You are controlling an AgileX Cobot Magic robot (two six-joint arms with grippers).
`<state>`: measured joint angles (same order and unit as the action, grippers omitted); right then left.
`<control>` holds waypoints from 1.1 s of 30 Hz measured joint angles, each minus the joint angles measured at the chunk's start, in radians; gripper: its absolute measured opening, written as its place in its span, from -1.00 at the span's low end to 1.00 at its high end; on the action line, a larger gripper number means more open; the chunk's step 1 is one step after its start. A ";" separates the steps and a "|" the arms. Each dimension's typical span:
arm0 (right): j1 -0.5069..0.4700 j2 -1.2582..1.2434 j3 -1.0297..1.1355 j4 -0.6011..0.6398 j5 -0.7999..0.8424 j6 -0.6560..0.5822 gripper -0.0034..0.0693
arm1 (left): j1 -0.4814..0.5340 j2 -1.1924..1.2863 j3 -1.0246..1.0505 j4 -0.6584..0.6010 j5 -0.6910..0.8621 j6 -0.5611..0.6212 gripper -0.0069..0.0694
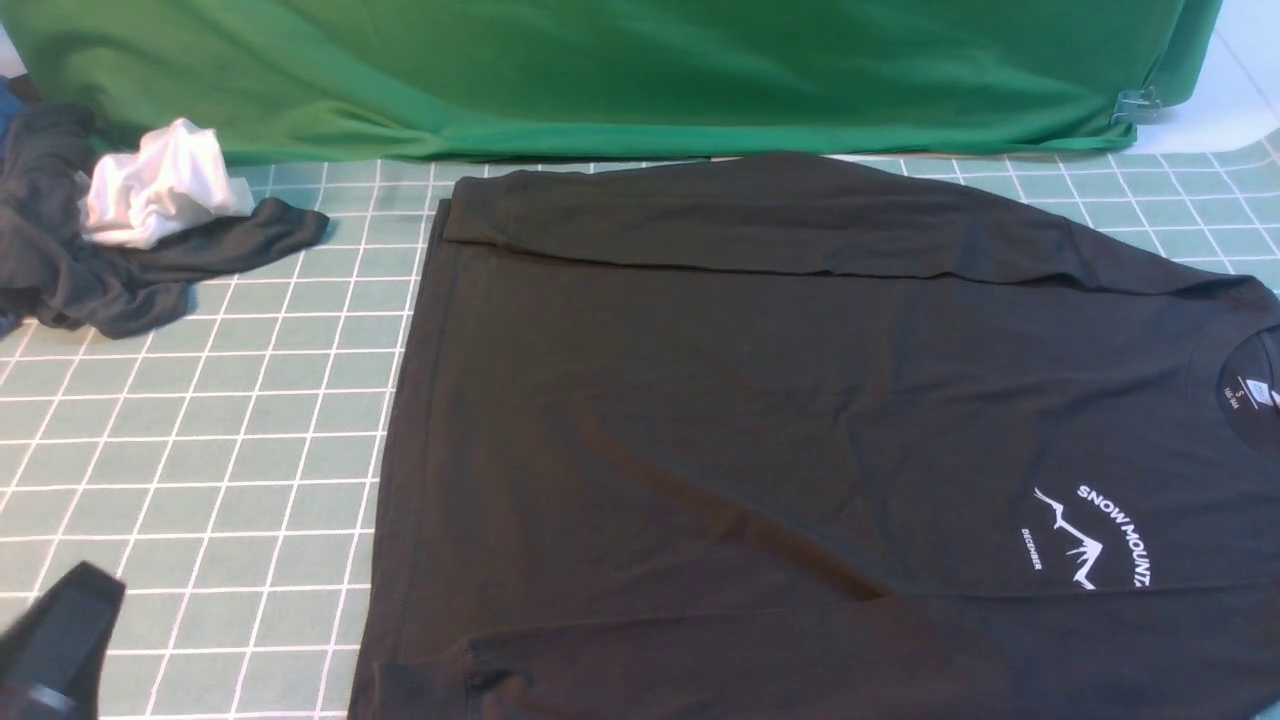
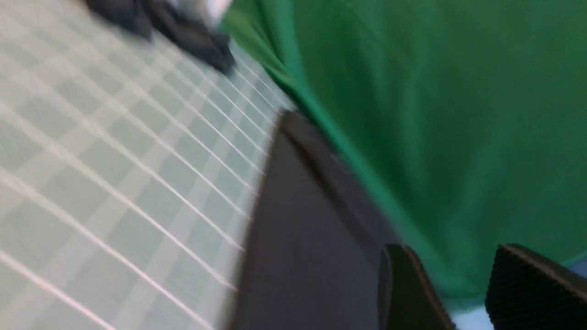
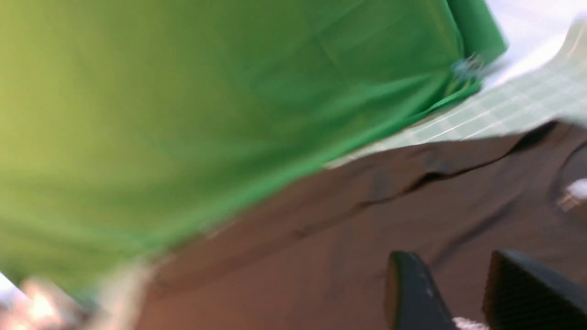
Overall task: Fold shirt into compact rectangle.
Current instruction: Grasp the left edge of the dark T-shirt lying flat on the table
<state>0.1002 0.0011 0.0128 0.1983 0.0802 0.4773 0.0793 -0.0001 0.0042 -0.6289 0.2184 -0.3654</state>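
The black shirt (image 1: 760, 420) lies flat on the gridded mat, neck and label (image 1: 1245, 390) to the right, hem to the left. Its white mountain logo (image 1: 1095, 535) faces up. The far sleeve (image 1: 800, 215) is folded across the top, and the near sleeve lies along the bottom edge. My left gripper (image 2: 454, 284) is open and empty, off the shirt's hem side; it shows as a dark shape (image 1: 55, 640) at the front view's lower left corner. My right gripper (image 3: 458, 284) hangs open over the shirt (image 3: 367, 229), holding nothing. It is outside the front view.
A big green cloth (image 1: 600, 70) hangs along the back, held by a clip (image 1: 1135, 105). A dark grey garment (image 1: 90, 270) with a white cloth (image 1: 160, 185) on it lies at the back left. Bare mat (image 1: 200, 450) stretches left of the shirt.
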 joint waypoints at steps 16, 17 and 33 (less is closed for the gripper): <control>0.000 0.018 -0.147 0.017 -0.150 0.035 -0.82 | 0.000 0.001 -0.146 -0.264 -0.015 -0.017 -0.19; 0.000 0.030 -0.197 0.017 -0.122 0.009 -0.83 | 0.000 0.012 -0.193 -0.248 0.000 0.008 -0.19; 0.000 0.637 -0.774 0.017 0.984 -0.585 -0.85 | 0.000 0.806 -0.628 0.061 0.803 0.418 -0.80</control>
<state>0.1002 0.6380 -0.7610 0.2151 1.0646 -0.1077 0.0793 0.8059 -0.6234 -0.5679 1.0216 0.0530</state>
